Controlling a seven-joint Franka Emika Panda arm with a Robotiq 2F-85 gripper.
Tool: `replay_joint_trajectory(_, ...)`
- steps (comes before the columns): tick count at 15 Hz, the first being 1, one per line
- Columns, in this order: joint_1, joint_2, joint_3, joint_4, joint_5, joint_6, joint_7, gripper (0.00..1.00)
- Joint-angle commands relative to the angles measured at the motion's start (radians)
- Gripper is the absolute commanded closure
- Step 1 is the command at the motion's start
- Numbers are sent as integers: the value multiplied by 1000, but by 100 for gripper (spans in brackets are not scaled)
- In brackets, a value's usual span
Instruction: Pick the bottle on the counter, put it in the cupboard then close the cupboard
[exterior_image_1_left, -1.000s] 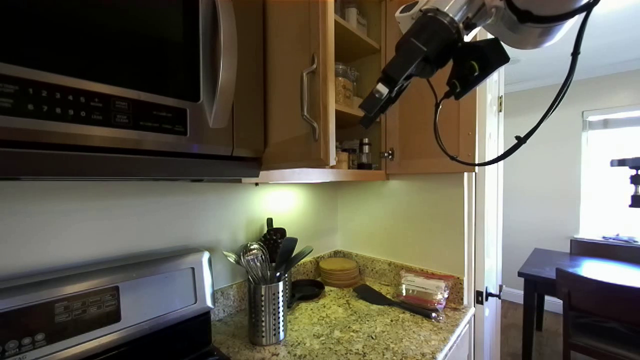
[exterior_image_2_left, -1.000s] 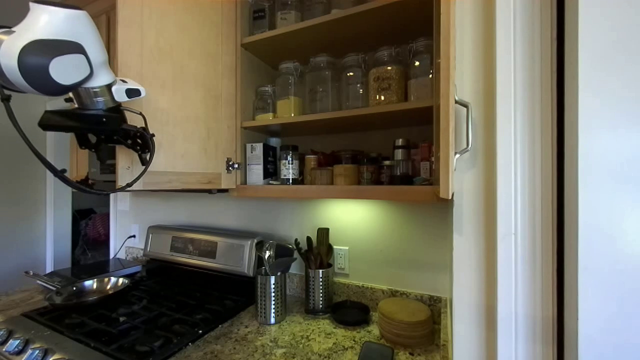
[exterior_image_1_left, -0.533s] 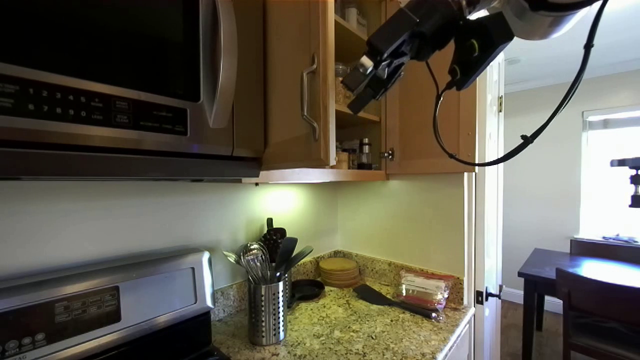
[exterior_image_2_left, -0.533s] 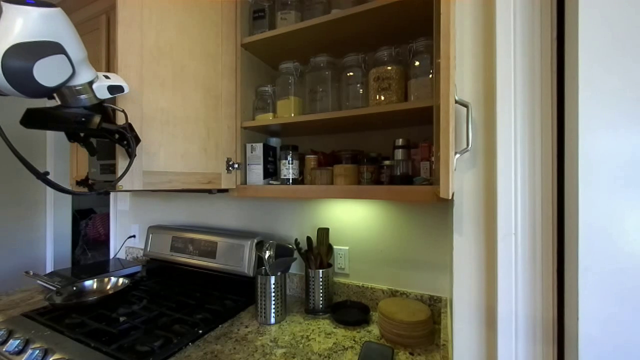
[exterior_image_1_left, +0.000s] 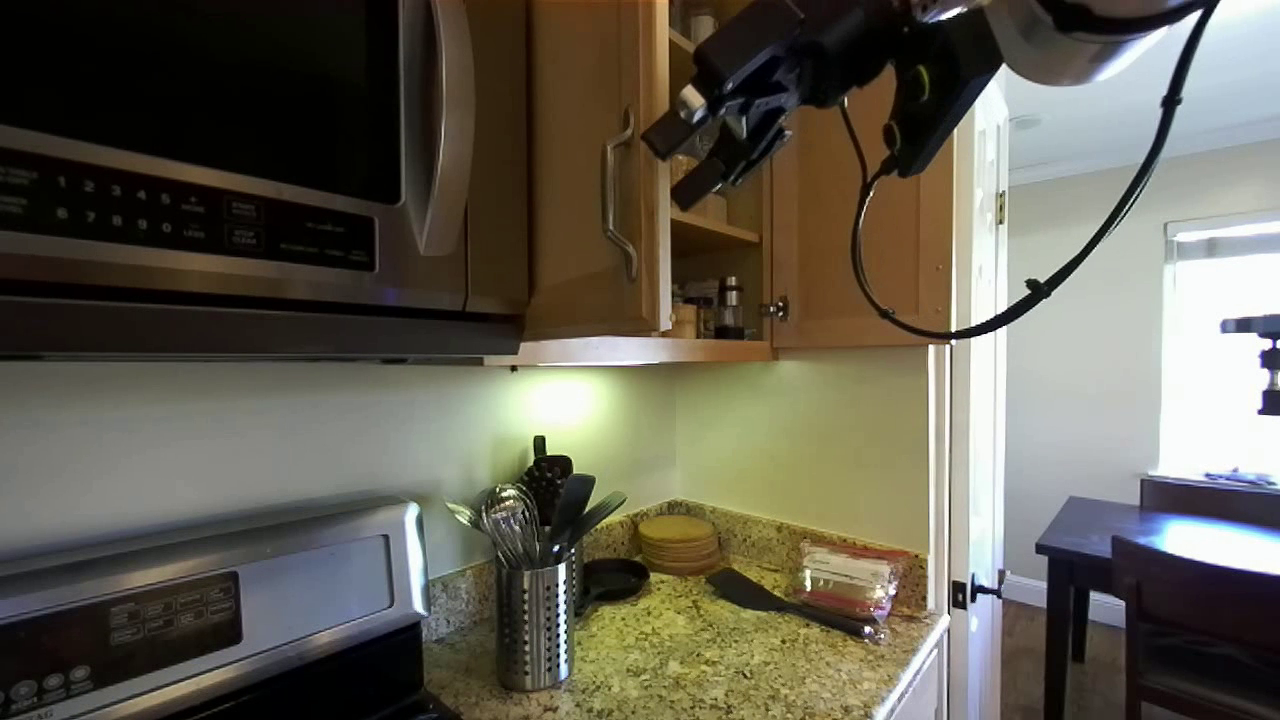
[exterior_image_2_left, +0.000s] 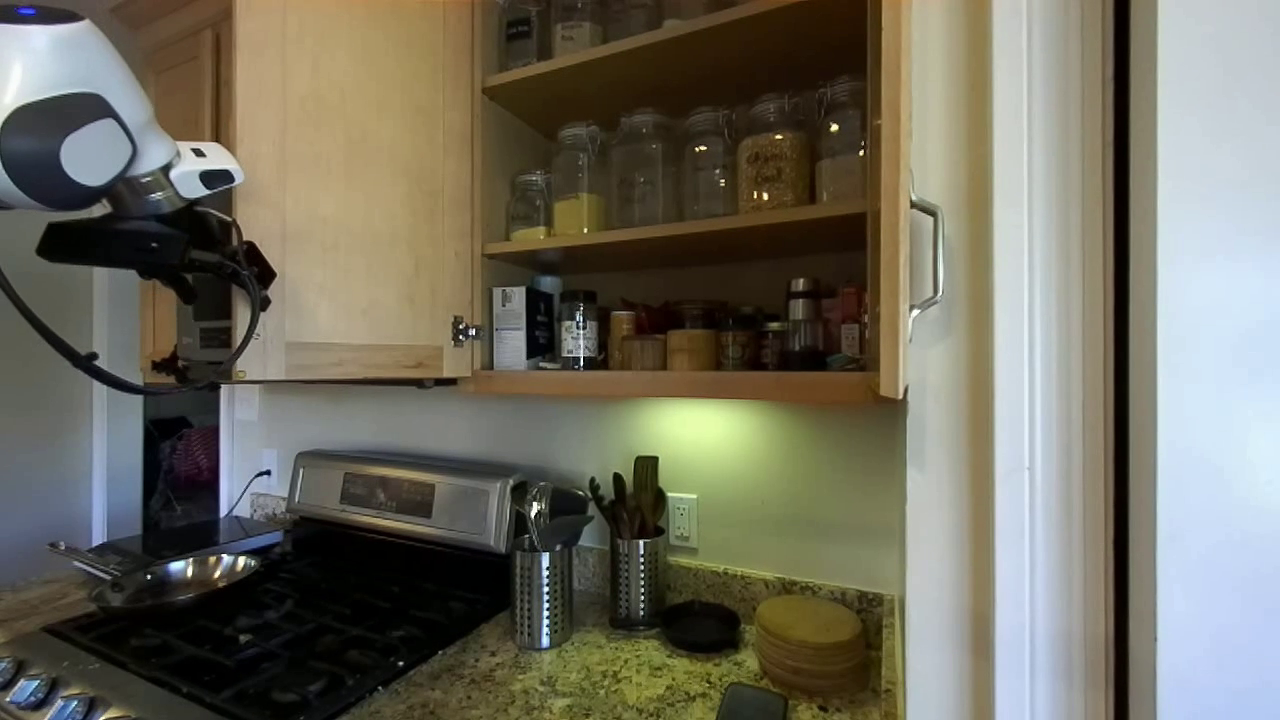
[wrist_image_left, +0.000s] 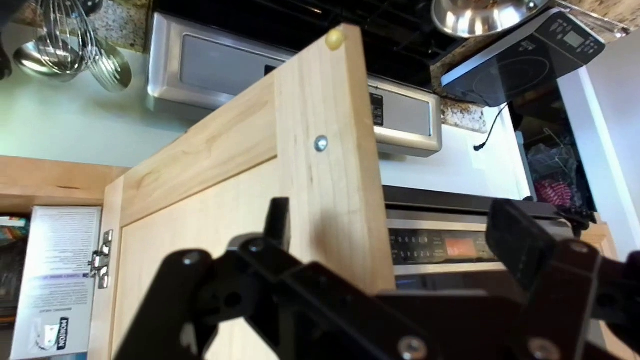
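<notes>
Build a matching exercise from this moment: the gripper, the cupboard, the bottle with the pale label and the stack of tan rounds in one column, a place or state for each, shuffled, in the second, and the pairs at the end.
Column one
1. gripper
2. cupboard
3. bottle with the pale label
4. stack of tan rounds

Column two
A. on the counter
B. jaws apart
C. on the lowest shelf
D. standing open, contents in view

Right pairs: 1-B, 2-D, 3-C, 4-A
</notes>
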Motion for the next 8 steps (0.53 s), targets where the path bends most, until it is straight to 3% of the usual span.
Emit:
replay_joint_trajectory(1,-55,48,35,22,-66,72,76,0)
replay_joint_trajectory(8,-148,70,41,3,-197,140,119,0)
